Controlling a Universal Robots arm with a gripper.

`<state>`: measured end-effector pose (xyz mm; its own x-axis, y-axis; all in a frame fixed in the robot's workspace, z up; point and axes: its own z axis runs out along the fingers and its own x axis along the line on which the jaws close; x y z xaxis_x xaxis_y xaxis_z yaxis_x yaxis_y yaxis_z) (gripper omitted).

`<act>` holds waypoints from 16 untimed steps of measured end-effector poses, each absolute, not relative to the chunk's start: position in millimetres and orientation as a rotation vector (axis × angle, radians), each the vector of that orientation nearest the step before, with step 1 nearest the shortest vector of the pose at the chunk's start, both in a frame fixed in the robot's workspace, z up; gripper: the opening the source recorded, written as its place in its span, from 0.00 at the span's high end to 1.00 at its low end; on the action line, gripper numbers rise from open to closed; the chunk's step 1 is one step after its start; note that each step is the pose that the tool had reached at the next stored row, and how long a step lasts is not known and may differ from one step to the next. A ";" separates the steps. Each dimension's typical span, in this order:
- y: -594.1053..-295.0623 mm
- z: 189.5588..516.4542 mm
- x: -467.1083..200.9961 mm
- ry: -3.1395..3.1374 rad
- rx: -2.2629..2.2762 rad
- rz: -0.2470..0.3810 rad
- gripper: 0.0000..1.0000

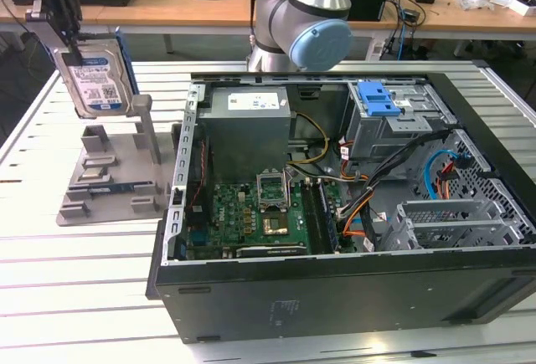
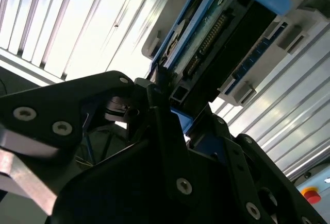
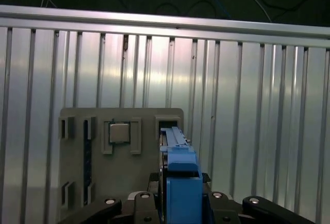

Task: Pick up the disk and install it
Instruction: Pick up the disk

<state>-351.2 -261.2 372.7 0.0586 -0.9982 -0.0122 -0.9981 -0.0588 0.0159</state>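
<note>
Well, the biggest hazard is the open computer case [image 1: 335, 297], well off to one side of my fingers. Its drive cage [image 1: 394, 125] sits among loose cables [image 1: 373, 205], and a drive carried in crooked could snag them or knock the case wall. Nearer, right beneath my fingers, is the grey stand [image 1: 109, 188]. The lower end of the disk [image 1: 99, 79] hangs close to its upright post, and I cannot tell whether it is fully clear of it, so any sideways pull could jam it or drag the stand across the table [image 1: 67, 297]. My gripper [image 1: 69, 42] is closed on the disk, the fingers [image 2: 164, 113] pinching its flat faces near the upper end, with the rest of the body hanging away from them, tilted. I judge that a poor lever: a jolt could let it pivot or slip out of my grip. Smallest worry: the bare connector pins [image 2: 209, 33] at the edge beside my fingertips could be scraped if the hold shifts.
</note>
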 end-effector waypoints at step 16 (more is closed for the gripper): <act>-260.8 421.9 -351.2 -2.153 2.283 -0.031 0.64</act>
<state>-351.2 -260.8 421.9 0.0586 -0.9982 -0.0123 -0.9981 -0.0588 0.0159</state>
